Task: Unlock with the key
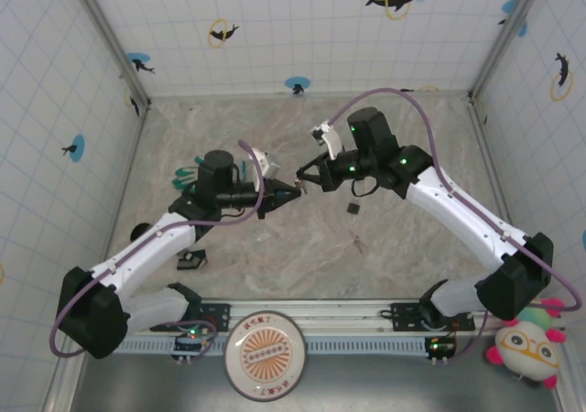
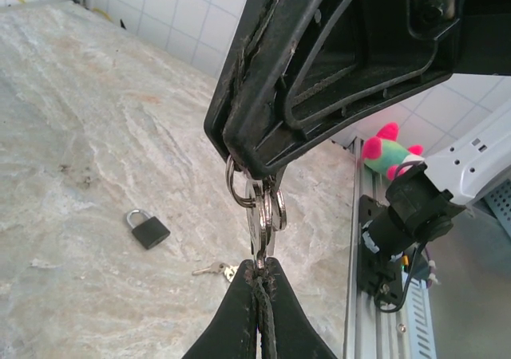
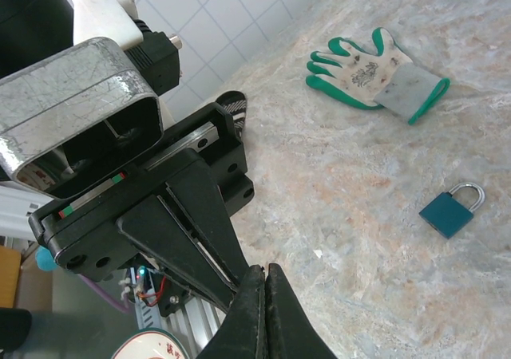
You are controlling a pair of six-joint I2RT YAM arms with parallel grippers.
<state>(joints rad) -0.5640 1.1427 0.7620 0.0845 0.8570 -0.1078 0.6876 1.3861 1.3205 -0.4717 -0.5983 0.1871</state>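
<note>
A bunch of silver keys (image 2: pixel 267 207) on a ring hangs in the air between my two grippers. My left gripper (image 2: pixel 262 270) is shut on the tip of one key. My right gripper (image 2: pixel 239 158) is shut on the key ring from above. In the top view the left gripper (image 1: pixel 286 195) and the right gripper (image 1: pixel 305 179) meet tip to tip over the middle of the table. A small black padlock (image 2: pixel 148 229) lies on the table below, with a loose key (image 2: pixel 214 271) beside it. A teal padlock (image 3: pixel 451 211) lies apart, near the left arm. The right gripper (image 3: pixel 261 271) hides the keys in its own view.
A green and white glove (image 3: pixel 375 68) lies at the far left of the marble table (image 1: pixel 302 265). A round plate (image 1: pixel 265 355) sits in front of the rail between the arm bases. A plush toy (image 1: pixel 526 348) rests by the right base. Tiled walls close the cell.
</note>
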